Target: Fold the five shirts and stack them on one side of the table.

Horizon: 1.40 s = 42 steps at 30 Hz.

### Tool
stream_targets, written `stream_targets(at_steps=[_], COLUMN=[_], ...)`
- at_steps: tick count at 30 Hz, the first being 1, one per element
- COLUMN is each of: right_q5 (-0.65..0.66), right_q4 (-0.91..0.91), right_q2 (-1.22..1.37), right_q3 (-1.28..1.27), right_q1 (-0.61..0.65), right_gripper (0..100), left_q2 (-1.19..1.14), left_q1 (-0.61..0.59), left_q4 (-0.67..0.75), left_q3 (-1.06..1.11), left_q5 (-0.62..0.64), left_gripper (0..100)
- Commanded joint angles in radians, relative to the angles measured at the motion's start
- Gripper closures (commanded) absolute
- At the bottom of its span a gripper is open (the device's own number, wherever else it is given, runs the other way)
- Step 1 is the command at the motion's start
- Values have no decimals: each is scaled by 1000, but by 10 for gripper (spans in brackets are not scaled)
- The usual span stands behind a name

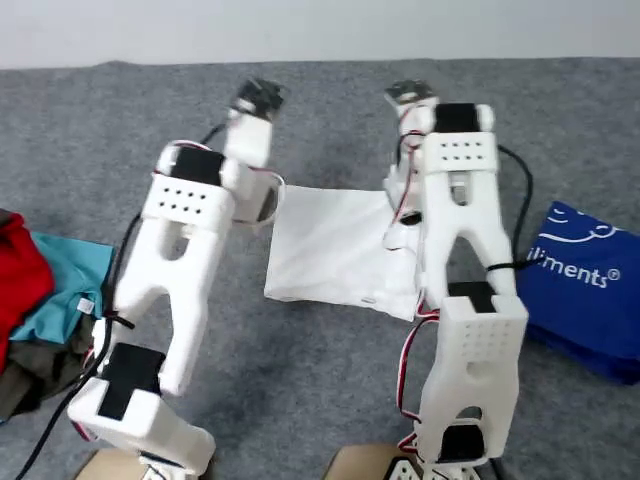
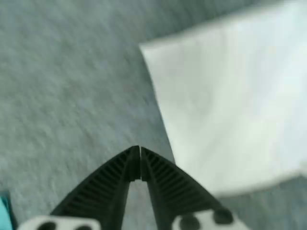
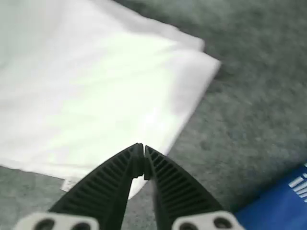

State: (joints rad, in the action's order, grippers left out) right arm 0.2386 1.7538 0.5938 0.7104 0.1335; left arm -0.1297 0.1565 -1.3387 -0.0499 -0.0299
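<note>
A folded white cotton shirt [image 1: 335, 250] lies flat in the middle of the high view on the grey felt-covered table [image 1: 300, 400], between the two white arms. The left gripper [image 2: 139, 158] has its black jaws pressed together on nothing and hangs over bare grey cloth just beside the white shirt's edge. The right gripper [image 3: 143, 155] is likewise closed and empty, above the white shirt's border near a corner. At the right edge of the high view rests a folded blue shirt with white print [image 1: 585, 290]. At the left edge a red shirt [image 1: 20, 275], a teal shirt [image 1: 65, 275] and a dark olive garment [image 1: 30, 365] lie heaped, unfolded
</note>
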Motion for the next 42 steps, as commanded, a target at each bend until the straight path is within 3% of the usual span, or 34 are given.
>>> stream_targets(at_steps=[1, 7, 17, 25, 33, 42], right_q5=[-12, -14, -15, -8, -5, 43], right_q4=[41, 41, 38, -99, -114, -85], right_q2=[-97, -105, -96, -97, -108, -186], right_q3=[-29, -157, -195, -399, -437, -442], right_q1=[31, 54, 50, 15, -70, -70], right_gripper=[990, 990, 990, 990, 990, 990], left_q2=[-66, -296, -769, -1080, -1135, -1137], left_q1=[5, 15, 52, 55, 38, -26], left_q4=[107, 80, -157, -315, -356, -373], left_q3=[-45, -260, -897, -1342, -1426, -1426], left_q5=[14, 15, 9, -12, -32, -32], left_gripper=[995, 995, 995, 995, 995, 995])
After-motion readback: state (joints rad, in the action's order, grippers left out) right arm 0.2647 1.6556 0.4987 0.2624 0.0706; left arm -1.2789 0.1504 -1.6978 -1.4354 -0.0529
